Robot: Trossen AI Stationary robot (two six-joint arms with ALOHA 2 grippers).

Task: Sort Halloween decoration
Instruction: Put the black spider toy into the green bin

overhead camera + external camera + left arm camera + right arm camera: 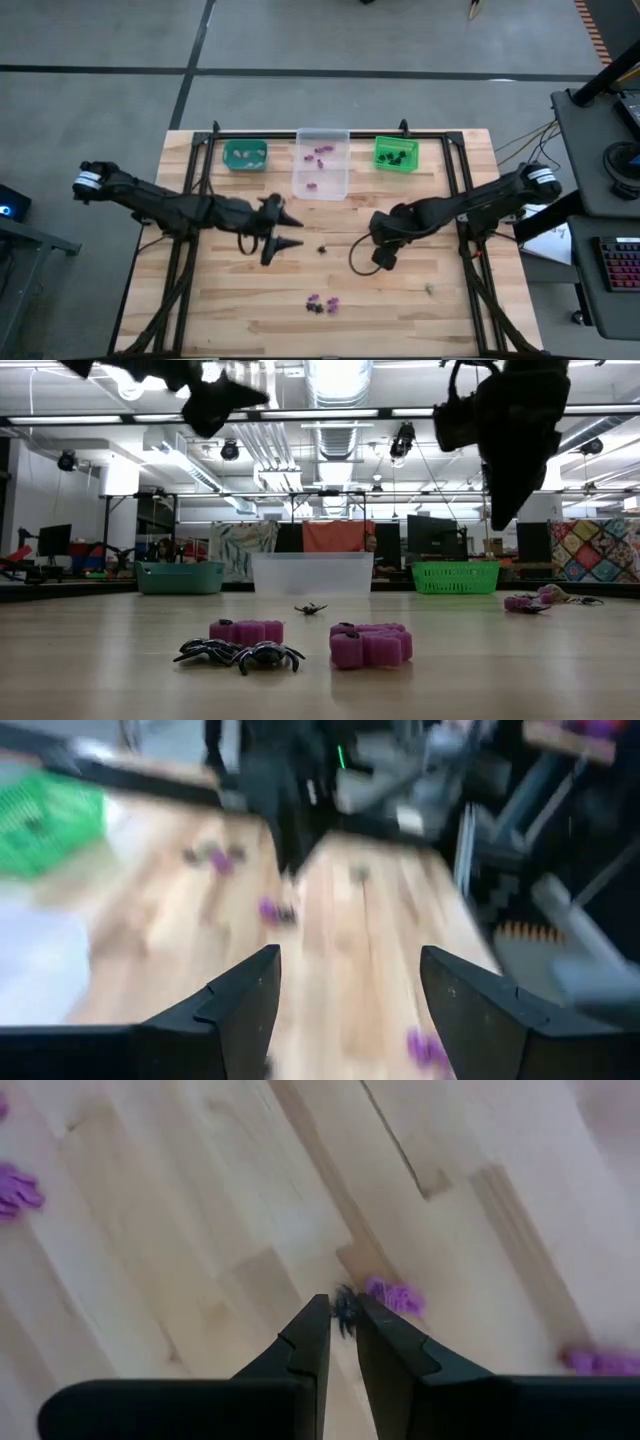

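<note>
1. The right gripper (pixel 342 1330) hangs above the table, fingers nearly closed, pinching a tiny black spider (pixel 346 1310).
2. The green bin (pixel 396 155) holding black pieces lies just beyond it.
3. The left gripper (pixel 287 230) waits, partly open and empty.

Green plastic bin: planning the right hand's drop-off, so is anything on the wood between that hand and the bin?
Yes: small purple and black pieces lie between the right hand and the green plastic bin; the clear plastic bin sits aside.
</note>
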